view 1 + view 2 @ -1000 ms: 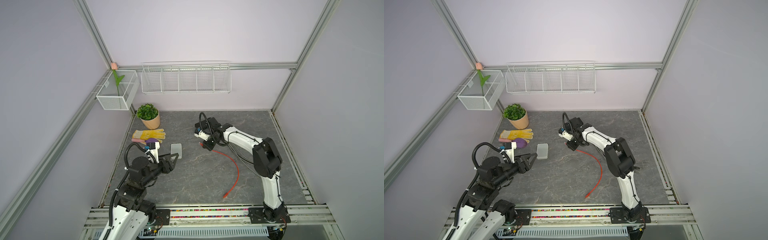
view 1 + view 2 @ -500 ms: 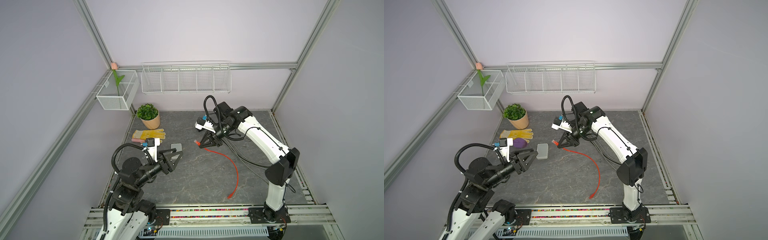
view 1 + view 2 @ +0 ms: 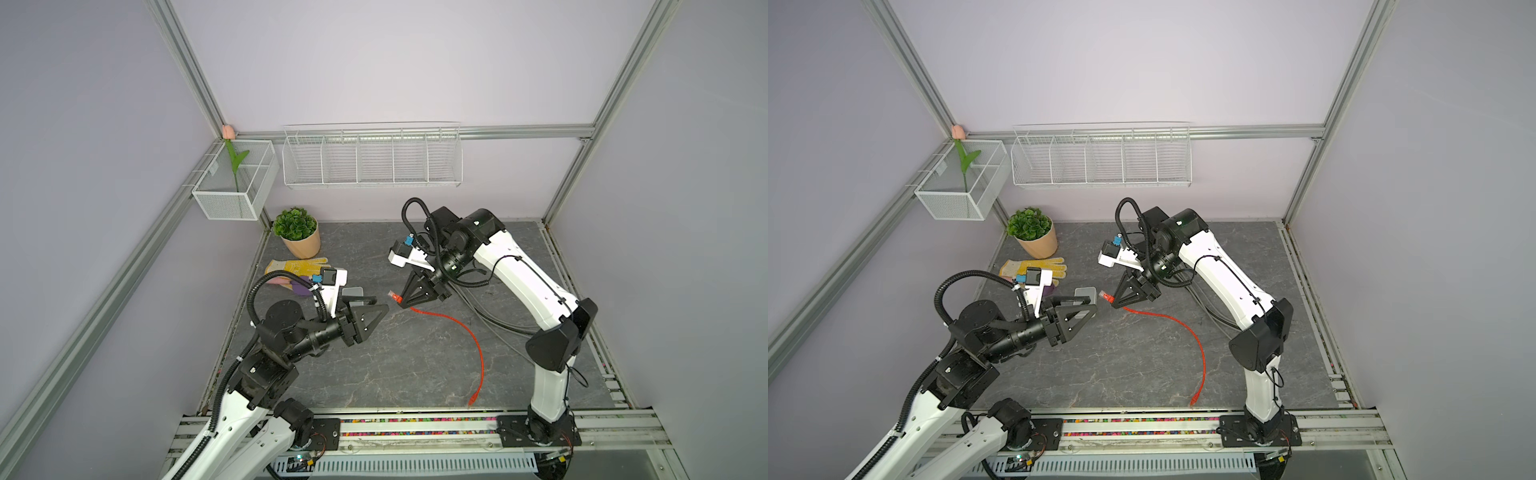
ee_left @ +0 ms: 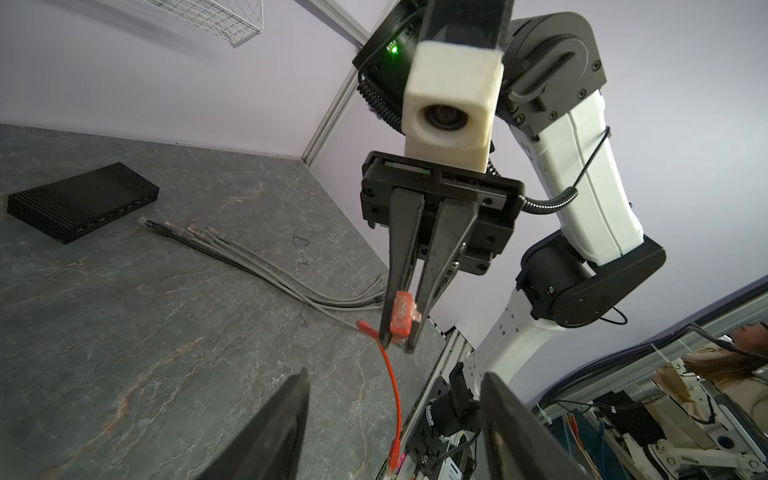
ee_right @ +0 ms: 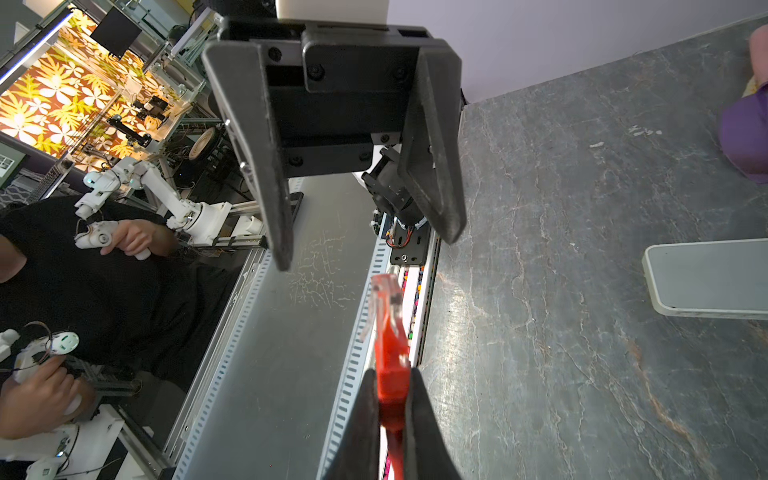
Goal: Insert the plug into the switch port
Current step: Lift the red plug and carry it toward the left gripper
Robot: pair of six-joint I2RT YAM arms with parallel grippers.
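The plug [image 3: 394, 296] is the red clear-tipped end of a red cable [image 3: 473, 345]. My right gripper [image 3: 401, 301] is shut on it and holds it above the table, seen also in the left wrist view as gripper [image 4: 397, 345] and plug [image 4: 401, 313]. The right wrist view shows the plug [image 5: 388, 324] sticking out past my gripper [image 5: 390, 374]. My left gripper [image 3: 383, 305] is open and faces the plug from a short distance, nothing between its fingers [image 4: 286, 424]. The black switch [image 4: 83, 199] lies flat on the table behind; in both top views the right arm hides it.
Several grey cables [image 4: 257, 266] run along the table from near the switch. A white flat slab [image 3: 352, 291], a yellow glove [image 3: 297, 264], a purple object [image 3: 298, 286] and a potted plant [image 3: 297, 232] sit at the left. The cable's far end [image 3: 471, 401] rests near the front rail.
The right arm has lifted the plug off the table and swung it forward toward the left gripper. The left gripper has risen and moved right to face the plug.
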